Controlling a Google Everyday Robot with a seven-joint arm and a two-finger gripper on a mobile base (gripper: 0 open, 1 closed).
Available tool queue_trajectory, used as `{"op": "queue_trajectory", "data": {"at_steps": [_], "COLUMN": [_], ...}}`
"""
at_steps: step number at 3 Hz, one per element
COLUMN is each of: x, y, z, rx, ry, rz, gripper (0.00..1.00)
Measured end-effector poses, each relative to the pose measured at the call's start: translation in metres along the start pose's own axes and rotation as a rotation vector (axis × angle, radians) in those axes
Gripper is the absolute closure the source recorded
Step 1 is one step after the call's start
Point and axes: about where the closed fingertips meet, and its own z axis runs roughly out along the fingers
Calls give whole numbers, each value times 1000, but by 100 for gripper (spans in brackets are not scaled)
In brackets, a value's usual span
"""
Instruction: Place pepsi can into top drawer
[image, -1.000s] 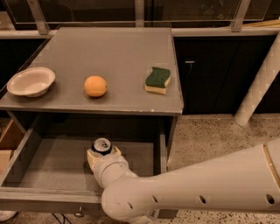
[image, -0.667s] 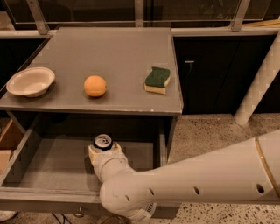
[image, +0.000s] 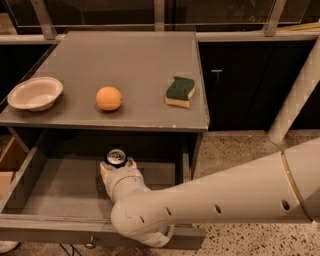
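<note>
Grey laminate forms the tabletop (image: 145, 60), which fills the upper left and centre of the frame. Three items rest on it, well apart from one another: a white bowl (image: 35, 93) at the left edge, an orange (image: 108, 98) near the front centre, and a yellow sponge (image: 180, 91) with its green scouring face up, toward the right edge. Directly below the tabletop's front edge, the top drawer (image: 55, 192) stands pulled out, with its grey floor and side walls exposed. A small metal knob (image: 90, 244) hangs under its front panel, low in the frame. The robot arm (image: 220, 202), a thick cream-coloured tube with small round holes, enters from the right edge, runs across the lower part of the frame and bends over the drawer front. The gripper (image: 117, 165) is inside the drawer, at centre frame just below the tabletop's front edge. Its two cream fingers (image: 132, 163) are closed against the sides of the pepsi can (image: 116, 157), one to the left and one to the right. The can stands upright between them; only its silver top and a dark band of its body are visible. Whether the can's base touches the drawer floor cannot be determined. Speckled flooring (image: 240, 147) lies to the right of the drawer, dark cabinet doors (image: 240, 85) stand behind it, and a white post (image: 297, 97) slants along the right edge.
</note>
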Motion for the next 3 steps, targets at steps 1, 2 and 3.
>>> {"op": "queue_trajectory", "data": {"at_steps": [1,2,3], "x": [7,28,31], "y": [6,15,16], "z": [-2,-8,-8], "rx": [19,36,33], "ry": [-1,18,24], "rz": [-12,-38,-44], "gripper": [100,100,100]}}
